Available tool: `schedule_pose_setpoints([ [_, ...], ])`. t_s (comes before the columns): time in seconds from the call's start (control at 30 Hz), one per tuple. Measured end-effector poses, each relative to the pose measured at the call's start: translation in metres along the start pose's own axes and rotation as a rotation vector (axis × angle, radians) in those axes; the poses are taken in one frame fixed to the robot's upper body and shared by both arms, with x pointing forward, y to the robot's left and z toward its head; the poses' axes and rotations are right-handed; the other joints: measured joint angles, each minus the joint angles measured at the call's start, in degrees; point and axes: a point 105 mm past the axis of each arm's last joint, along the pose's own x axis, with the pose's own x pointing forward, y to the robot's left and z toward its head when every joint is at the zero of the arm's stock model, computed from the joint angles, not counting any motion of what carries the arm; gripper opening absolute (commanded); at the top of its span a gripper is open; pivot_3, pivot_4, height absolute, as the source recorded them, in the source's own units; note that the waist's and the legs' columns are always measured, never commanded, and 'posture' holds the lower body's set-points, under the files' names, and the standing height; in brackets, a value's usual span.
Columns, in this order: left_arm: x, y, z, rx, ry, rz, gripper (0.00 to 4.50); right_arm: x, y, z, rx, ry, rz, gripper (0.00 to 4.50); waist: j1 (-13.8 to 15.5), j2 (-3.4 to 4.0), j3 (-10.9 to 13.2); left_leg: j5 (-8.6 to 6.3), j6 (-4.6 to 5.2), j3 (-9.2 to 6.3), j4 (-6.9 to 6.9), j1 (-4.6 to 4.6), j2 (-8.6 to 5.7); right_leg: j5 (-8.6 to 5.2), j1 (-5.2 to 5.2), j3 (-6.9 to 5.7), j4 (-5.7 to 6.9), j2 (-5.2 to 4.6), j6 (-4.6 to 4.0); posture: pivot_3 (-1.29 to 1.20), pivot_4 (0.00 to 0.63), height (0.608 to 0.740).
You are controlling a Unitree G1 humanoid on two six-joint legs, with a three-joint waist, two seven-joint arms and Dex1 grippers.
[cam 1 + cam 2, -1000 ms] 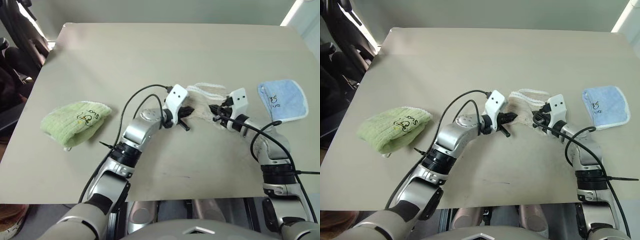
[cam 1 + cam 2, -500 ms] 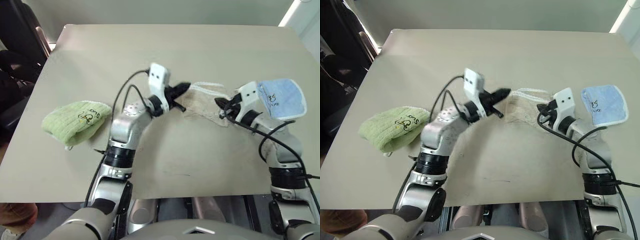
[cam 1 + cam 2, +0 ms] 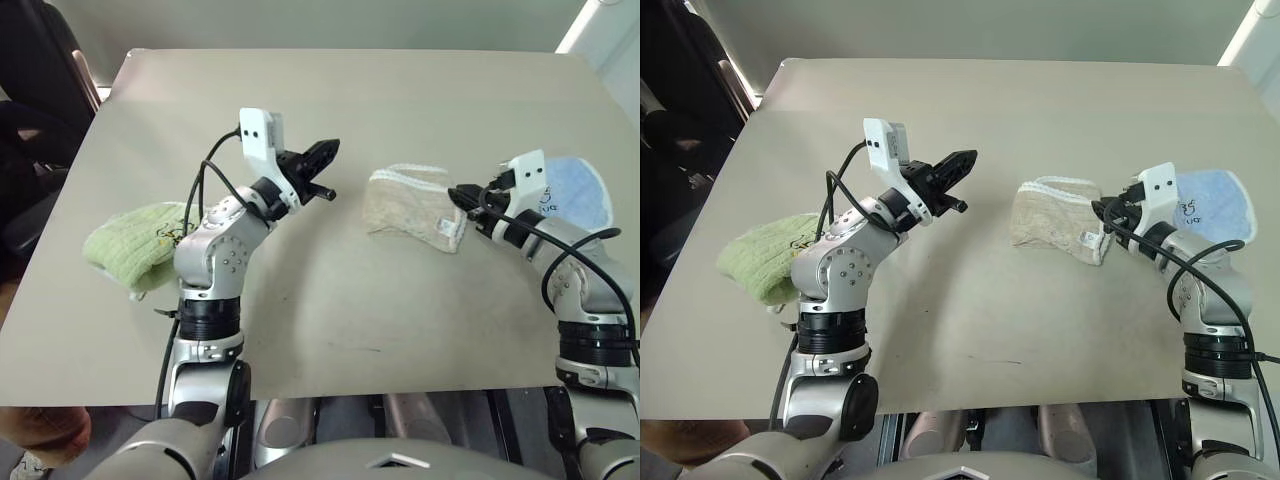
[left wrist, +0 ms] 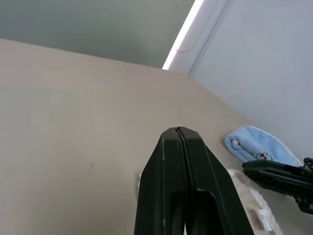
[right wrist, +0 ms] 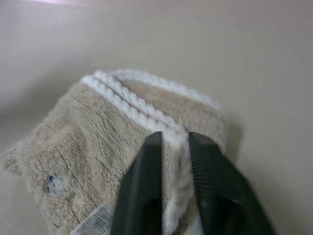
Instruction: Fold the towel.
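Right wrist view: the beige towel's (image 5: 98, 142) corded edge is flanked by the parted right fingers (image 5: 146, 196), while the left fingers (image 4: 166, 196) are clenched together.

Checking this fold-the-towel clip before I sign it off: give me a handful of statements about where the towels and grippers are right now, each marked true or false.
1. The beige towel lies folded on the table. True.
2. The left gripper holds a corner of the beige towel. False: it is shut on nothing, raised above the table, apart from the towel.
3. The right gripper has its fingers astride the towel's white corded edge. True; the fingers stand slightly apart.
4. The green towel lies on the robot's right side. False: it lies on the left, partly behind the left arm.
5. The blue towel lies beyond the right gripper, near the table's right edge. True.
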Motion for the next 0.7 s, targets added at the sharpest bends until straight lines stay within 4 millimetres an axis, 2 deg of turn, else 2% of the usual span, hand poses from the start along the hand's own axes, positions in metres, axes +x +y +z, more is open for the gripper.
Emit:
schedule_pose_setpoints([
  [0.23,-0.01,-0.006,-0.018,-0.008,0.055,-0.005,0.0,0.002,-0.004,-0.012,0.194,0.042,0.0,4.48,-0.1,0.0,0.0,-0.02,0.03,0.03,0.0,0.0,-0.01,0.0,0.0,0.02,-0.01,0.0,-0.05,0.0,0.15,0.735],
  [0.5,-0.014,-0.004,-0.021,-0.001,0.072,0.003,0.0,0.004,-0.005,-0.014,0.229,0.055,-0.007,4.48,-0.2,0.0,0.0,-0.02,0.03,0.03,0.0,0.0,-0.01,0.07,-0.01,0.02,0.01,0.0,-0.16,0.0,0.15,0.735],
  [0.7,-0.013,-0.005,-0.023,-0.001,0.085,-0.001,0.0,0.018,0.004,-0.023,0.345,0.111,0.035,4.48,-0.5,0.0,0.0,-0.03,0.03,0.03,-0.01,0.0,0.0,0.09,-0.06,0.03,0.02,0.0,-0.19,0.0,0.15,0.735],
])
